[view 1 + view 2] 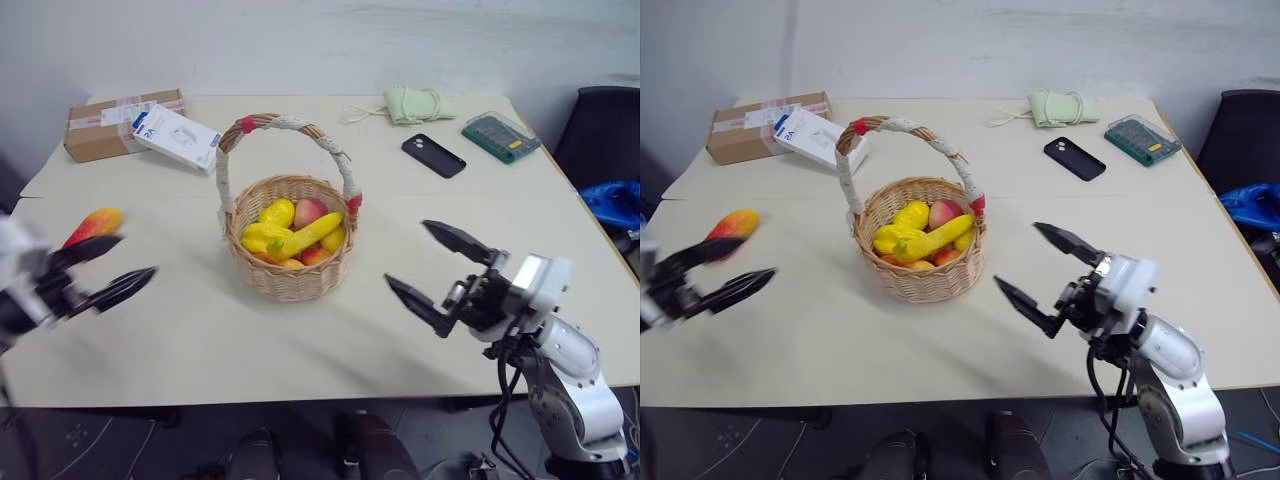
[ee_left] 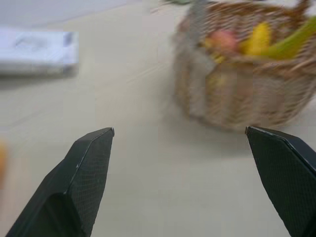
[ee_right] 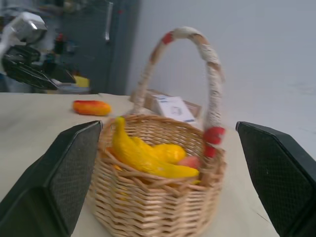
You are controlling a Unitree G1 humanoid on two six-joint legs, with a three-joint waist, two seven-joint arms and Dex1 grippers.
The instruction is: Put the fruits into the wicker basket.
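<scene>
The wicker basket [image 1: 290, 270] stands mid-table, its white-wrapped handle [image 1: 285, 124] arching over it. Inside lies the yellow banana [image 1: 308, 236] among smaller yellow and peach-red fruits. The red-orange mango [image 1: 94, 225] rests on the table at the left, well apart from the basket; it is also in the right wrist view [image 3: 92, 107]. My left gripper [image 1: 105, 268] hovers open and empty just in front of the mango. Right of the basket, my right gripper [image 1: 440, 268] hangs open with nothing between its fingers, facing the basket [image 3: 157, 197].
At the back left sit a cardboard box [image 1: 108, 125] and a white packet [image 1: 177, 137]. Along the back right lie a black phone [image 1: 434, 155], a green cloth [image 1: 416, 104] and a green case [image 1: 501, 136]. A dark chair [image 1: 605, 135] stands beyond the table's right edge.
</scene>
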